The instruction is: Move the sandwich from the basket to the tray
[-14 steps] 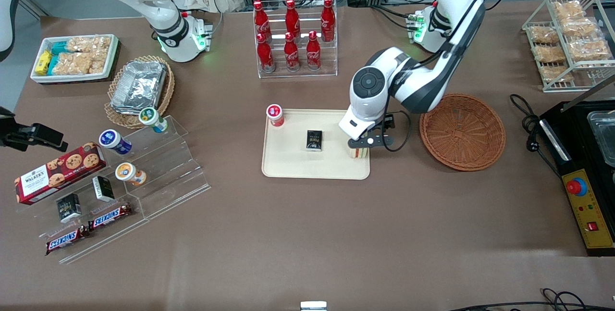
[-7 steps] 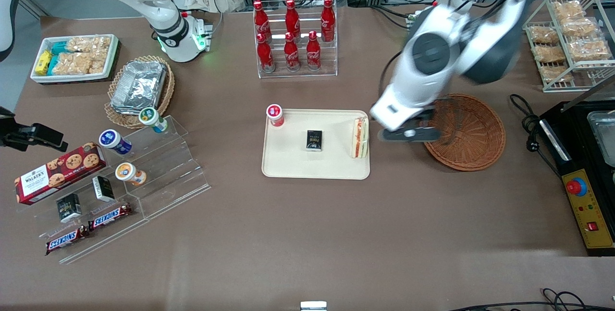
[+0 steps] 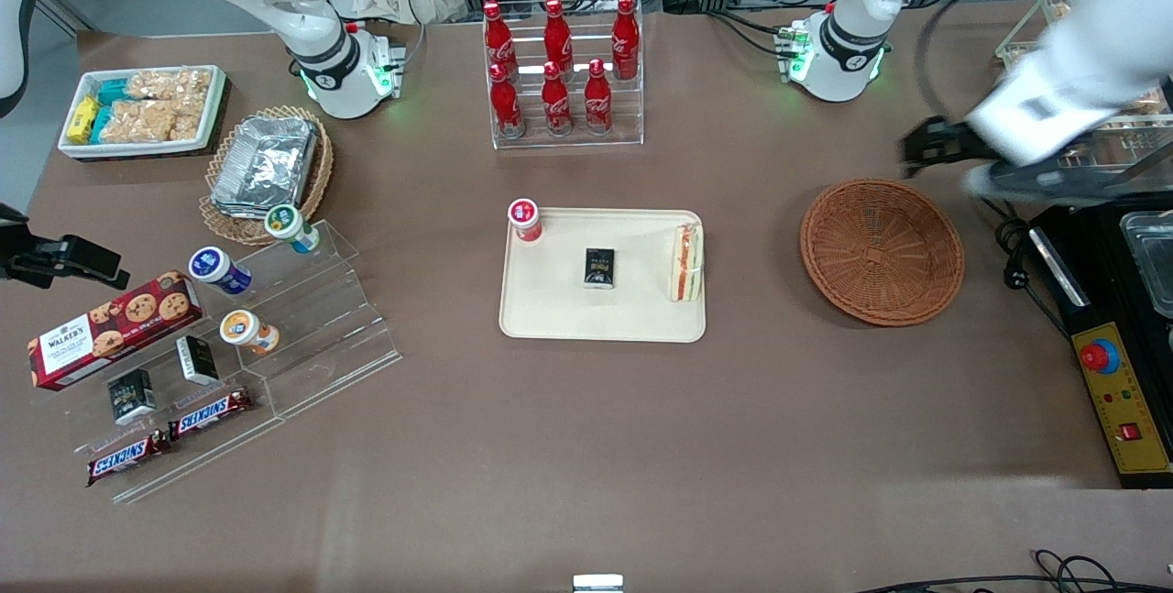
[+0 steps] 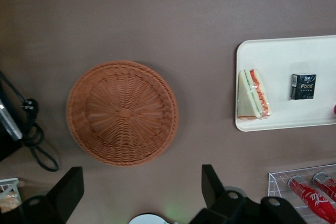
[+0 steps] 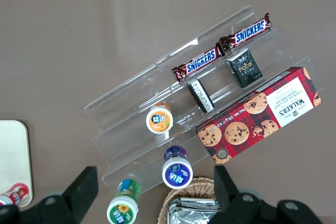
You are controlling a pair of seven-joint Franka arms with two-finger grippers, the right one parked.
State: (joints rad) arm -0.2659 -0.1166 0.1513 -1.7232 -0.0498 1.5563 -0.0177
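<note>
Front view shows the tray [image 3: 559, 318] at mid-surface, with a red-capped cup [image 3: 524, 218] at its far corner, a small black box [image 3: 599, 267] near its middle, and the sandwich [image 3: 686, 262] lying along its edge nearest the basket [image 3: 882, 250]. That basket holds nothing. The gripper [image 4: 142, 184] hangs high above the surface, fingers [image 4: 71, 188] spread wide, holding nothing.

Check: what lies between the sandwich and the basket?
Only bare brown table, seen in front and left wrist views. The sandwich rests on the tray; the basket is empty; the open tool hovers above the table.
</note>
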